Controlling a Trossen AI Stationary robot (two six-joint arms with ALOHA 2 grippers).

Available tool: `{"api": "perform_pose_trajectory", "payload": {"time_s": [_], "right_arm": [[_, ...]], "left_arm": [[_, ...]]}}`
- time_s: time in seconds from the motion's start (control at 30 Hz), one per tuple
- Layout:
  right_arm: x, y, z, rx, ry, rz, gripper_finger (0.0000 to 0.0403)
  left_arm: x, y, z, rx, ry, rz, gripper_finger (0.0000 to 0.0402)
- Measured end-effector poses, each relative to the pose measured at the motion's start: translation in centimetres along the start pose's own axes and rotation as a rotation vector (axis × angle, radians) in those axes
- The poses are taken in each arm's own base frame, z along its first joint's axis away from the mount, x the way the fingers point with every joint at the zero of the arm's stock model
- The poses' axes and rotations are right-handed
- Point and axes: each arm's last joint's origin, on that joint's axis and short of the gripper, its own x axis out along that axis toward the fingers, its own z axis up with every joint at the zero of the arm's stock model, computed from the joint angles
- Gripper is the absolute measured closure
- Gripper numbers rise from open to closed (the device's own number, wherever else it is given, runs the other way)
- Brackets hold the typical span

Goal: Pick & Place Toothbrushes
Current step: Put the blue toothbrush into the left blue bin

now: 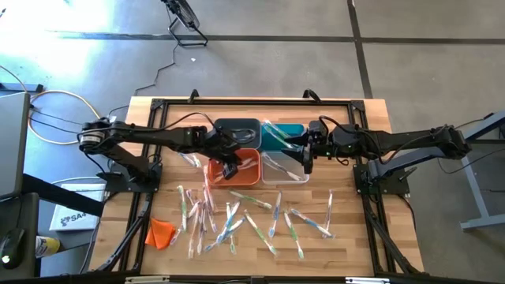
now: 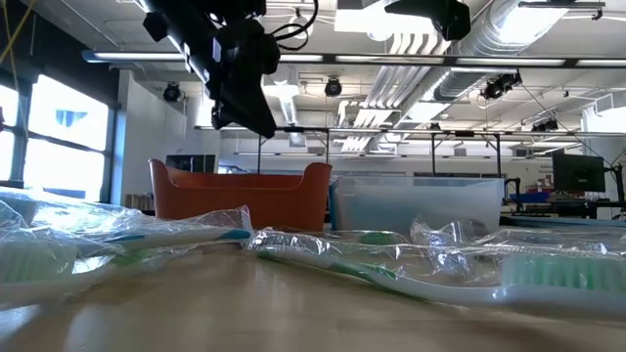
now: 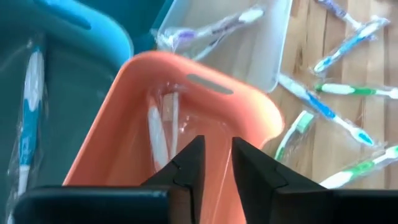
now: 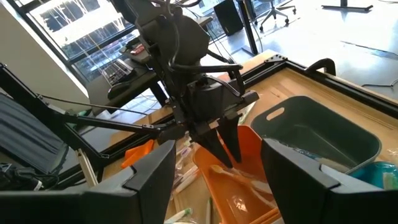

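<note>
Many wrapped toothbrushes [image 1: 237, 221] lie scattered on the near half of the wooden table. My left gripper [image 3: 216, 152] hangs above the orange bin [image 1: 246, 175], slanting down, its fingers a narrow gap apart with nothing between them. A white-handled toothbrush [image 3: 158, 134] lies in its wrapper on that bin's floor. A purple one [image 3: 211, 28] lies in the clear bin [image 1: 288, 173] and a blue one [image 3: 28, 112] in the dark grey bin [image 1: 282, 134]. My right gripper [image 1: 306, 162] waits open above the clear bin's far end, nothing between its fingers.
The dark grey bin [image 1: 237, 128] stands behind the orange one, so the four bins form a block at the table's middle. A small orange cloth lump [image 1: 160, 233] lies near the front left. Black frame rails [image 1: 150, 170] run along the table's sides.
</note>
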Motion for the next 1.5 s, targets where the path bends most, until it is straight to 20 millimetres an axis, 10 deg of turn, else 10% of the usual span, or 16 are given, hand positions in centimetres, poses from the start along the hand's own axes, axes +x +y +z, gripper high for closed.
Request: {"api": "perform_pose_trajectory", "payload": {"time_s": [0.83,1.33,1.5], "right_arm": [[0.0,0.2,-0.2,-0.005,0.024,0.034,0.0182],[-1.6,1.6,-1.8,-0.032,0.130,0.032,0.0390],[-2.9,1.9,-2.5,0.010,0.150,-0.044,0.0400]], "left_arm": [[-2.4,-0.6,1.1,0.050,-0.134,-0.039,0.0369],[-7.1,-0.9,1.2,0.124,-0.237,-0.013,0.0369],[-8.1,-0.9,0.9,0.150,-0.266,-0.014,0.0369]]}}
